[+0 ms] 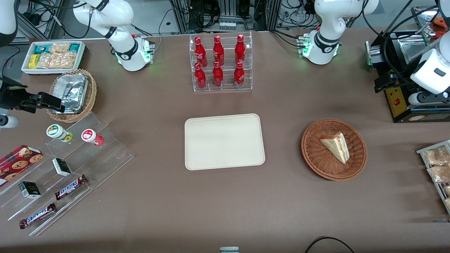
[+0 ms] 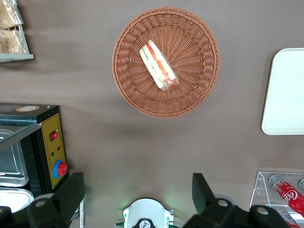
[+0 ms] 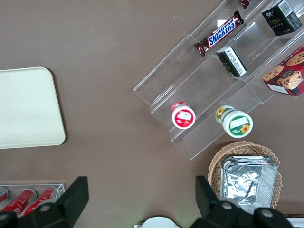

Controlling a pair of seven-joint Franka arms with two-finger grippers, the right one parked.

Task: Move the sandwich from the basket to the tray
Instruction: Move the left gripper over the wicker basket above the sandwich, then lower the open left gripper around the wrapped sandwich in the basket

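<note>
The sandwich (image 1: 335,147) (image 2: 159,66), a pale bread wedge with red and green filling, lies in the round reddish-brown wicker basket (image 1: 316,158) (image 2: 190,42). The cream tray (image 1: 224,141) (image 2: 285,90) (image 3: 26,107) lies flat at the table's middle, beside the basket, with nothing on it. My left gripper (image 1: 381,82) (image 2: 137,190) hangs high above the table toward the working arm's end, farther from the front camera than the basket. It is open wide, with bare table and a white arm base showing between its fingers.
A black toaster oven with a red button (image 1: 400,102) (image 2: 47,142) stands close to the gripper. A clear rack of red bottles (image 1: 221,63) stands farther back than the tray. A wire rack of snack bags (image 1: 436,165) sits at the working arm's end. Acrylic shelves (image 1: 70,165) lie toward the parked arm's end.
</note>
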